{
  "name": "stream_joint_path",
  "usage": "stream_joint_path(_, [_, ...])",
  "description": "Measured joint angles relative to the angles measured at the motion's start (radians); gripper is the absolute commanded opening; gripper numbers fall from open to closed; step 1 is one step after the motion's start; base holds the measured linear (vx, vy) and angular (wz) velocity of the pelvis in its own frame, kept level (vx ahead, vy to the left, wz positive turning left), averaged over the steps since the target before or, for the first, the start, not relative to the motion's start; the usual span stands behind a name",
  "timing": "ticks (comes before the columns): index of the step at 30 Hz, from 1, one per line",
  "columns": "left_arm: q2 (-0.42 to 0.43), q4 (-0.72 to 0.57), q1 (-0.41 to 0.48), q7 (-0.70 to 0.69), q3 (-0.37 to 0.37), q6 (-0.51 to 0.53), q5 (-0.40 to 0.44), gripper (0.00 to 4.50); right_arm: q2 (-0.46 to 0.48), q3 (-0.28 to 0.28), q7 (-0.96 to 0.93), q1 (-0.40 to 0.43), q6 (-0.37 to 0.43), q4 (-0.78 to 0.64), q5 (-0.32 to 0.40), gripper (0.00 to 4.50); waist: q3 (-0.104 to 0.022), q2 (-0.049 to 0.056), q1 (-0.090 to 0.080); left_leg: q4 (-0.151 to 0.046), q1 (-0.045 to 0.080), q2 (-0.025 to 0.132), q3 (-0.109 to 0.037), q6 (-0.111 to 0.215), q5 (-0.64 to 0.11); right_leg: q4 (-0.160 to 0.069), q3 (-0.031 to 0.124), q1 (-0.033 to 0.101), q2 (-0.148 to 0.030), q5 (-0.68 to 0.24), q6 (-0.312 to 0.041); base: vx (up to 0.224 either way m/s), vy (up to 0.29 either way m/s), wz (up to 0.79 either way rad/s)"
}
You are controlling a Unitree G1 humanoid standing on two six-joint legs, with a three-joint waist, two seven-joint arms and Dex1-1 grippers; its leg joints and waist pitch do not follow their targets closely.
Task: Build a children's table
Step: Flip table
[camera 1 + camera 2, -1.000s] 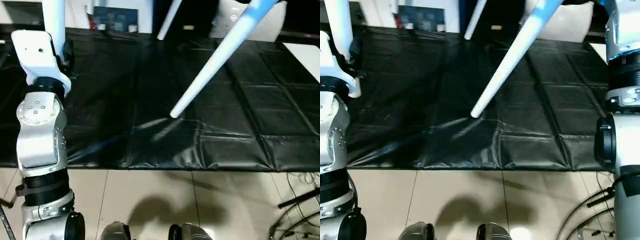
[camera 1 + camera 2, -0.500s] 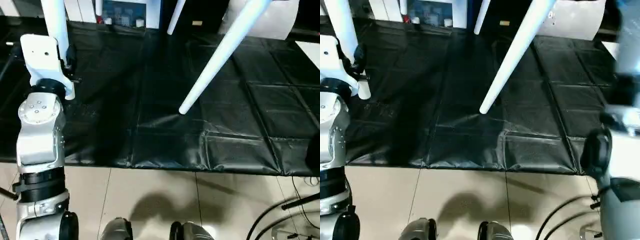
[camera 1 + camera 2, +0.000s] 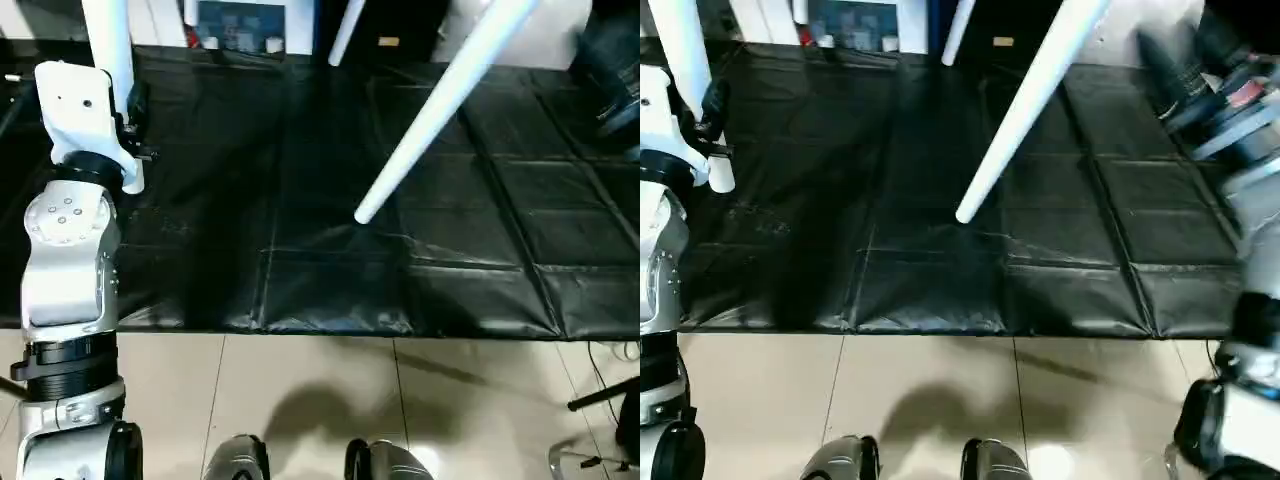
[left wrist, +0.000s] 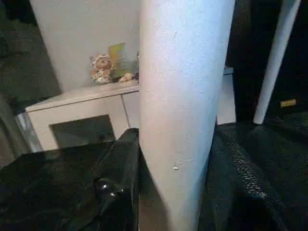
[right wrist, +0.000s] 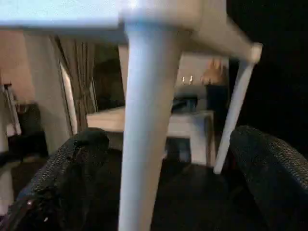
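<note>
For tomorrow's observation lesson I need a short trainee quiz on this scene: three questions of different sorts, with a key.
1. True or false: the left gripper is shut on a white tapered plastic table leg.
2. The black creased mat lies on: A) a pale tiled floor; B) a wooden desk; C) grass.
3. Fill in: the right gripper has its jaws standing ____ on either side of a second white leg.

Key: 1 true; 2 A; 3 open.

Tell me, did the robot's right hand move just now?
Yes. The right gripper swung down, now hanging over the black mat's far right part.
</note>
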Motion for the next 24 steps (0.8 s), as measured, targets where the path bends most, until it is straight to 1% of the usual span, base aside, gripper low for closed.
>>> stream_joint_path(2, [0.005, 0.0, 0.001, -0.005, -0.007, -0.007, 0.0, 1.61, 0.028, 0.033, -0.006, 0.0, 0.004, 0.048, -0.021, 4.5, 0.0, 0.0, 0.001, 0.0, -0.001, 0.0, 0.0, -0.002, -0.001, -0.001, 0.0, 0.0, 0.0, 0.0, 0.0, 0.0, 0.0, 0.0])
stream_joint_path(4, [0.005, 0.0, 0.004, -0.005, -0.008, -0.008, 0.0, 1.61, 0.057, 0.058, 0.018, -0.006, 0.012, 0.073, -0.02, 4.5, 0.0, 0.0, 0.002, 0.0, -0.002, 0.0, 0.0, -0.002, -0.001, -0.002, 0.0, 0.0, 0.0, 0.001, 0.0, 0.0, 0.0, 0.0])
stream_joint_path(7, [0.005, 0.005, 0.009, -0.005, -0.013, -0.012, -0.003, 1.61, 0.091, 0.11, 0.037, -0.045, 0.002, 0.124, -0.044, 4.5, 0.0, 0.0, 0.005, -0.001, -0.002, 0.0, 0.0, 0.0, 0.0, -0.002, 0.0, 0.0, 0.0, 0.001, -0.001, 0.0, 0.0, 0.0])
stream_joint_path(9, [0.005, 0.007, 0.014, -0.006, -0.015, -0.014, -0.007, 1.61, 0.104, 0.122, 0.037, -0.068, -0.012, 0.157, -0.06, 4.5, 0.0, 0.0, 0.011, -0.001, -0.003, -0.001, 0.0, 0.001, 0.001, -0.003, 0.0, 0.0, 0.0, 0.001, -0.001, 0.0, 0.0, 0.0])
stream_joint_path(11, [0.006, 0.023, 0.021, -0.019, -0.014, -0.031, -0.02, 1.59, 0.13, 0.13, 0.048, -0.098, -0.037, 0.201, -0.068, 4.5, 0.0, 0.0, 0.009, -0.001, -0.003, -0.001, 0.0, 0.002, 0.001, -0.003, 0.0, 0.0, 0.0, 0.001, -0.001, 0.0, 0.0, 0.0])
stream_joint_path(15, [0.004, 0.034, 0.033, -0.043, -0.016, -0.036, -0.044, 1.59, 0.153, 0.153, 0.063, -0.112, -0.052, 0.221, -0.087, 4.5, 0.0, 0.0, 0.011, -0.001, -0.003, -0.001, 0.0, 0.002, 0.001, -0.003, 0.0, 0.0, 0.0, 0.001, -0.001, 0.0, 0.0, 0.0])
stream_joint_path(19, [0.003, 0.035, 0.06, -0.043, -0.014, -0.037, -0.048, 1.59, 0.142, 0.171, 0.069, -0.096, -0.025, 0.17, -0.093, 4.5, 0.0, -0.001, 0.012, -0.001, -0.003, -0.001, 0.0, 0.003, 0.001, -0.003, 0.0, 0.0, 0.0, 0.001, -0.001, 0.0, 0.0, 0.0])
stream_joint_path(22, [0.002, 0.027, 0.108, -0.043, -0.012, -0.039, -0.059, 1.59, 0.126, 0.183, 0.073, -0.051, 0.009, 0.071, -0.09, 4.5, -0.001, -0.001, 0.014, -0.003, -0.003, -0.001, 0.0, 0.003, 0.002, -0.004, 0.0, 0.001, 0.0, 0.001, -0.001, 0.0, 0.0, 0.0])
stream_joint_path(24, [0.0, 0.008, 0.165, -0.043, -0.01, -0.039, -0.081, 1.59, 0.111, 0.185, 0.074, 0.008, 0.048, -0.04, -0.077, 4.5, -0.001, -0.001, 0.017, -0.004, -0.002, -0.001, 0.0, 0.003, 0.001, -0.007, 0.0, 0.001, 0.0, 0.001, -0.001, 0.0, 0.0, 0.0])
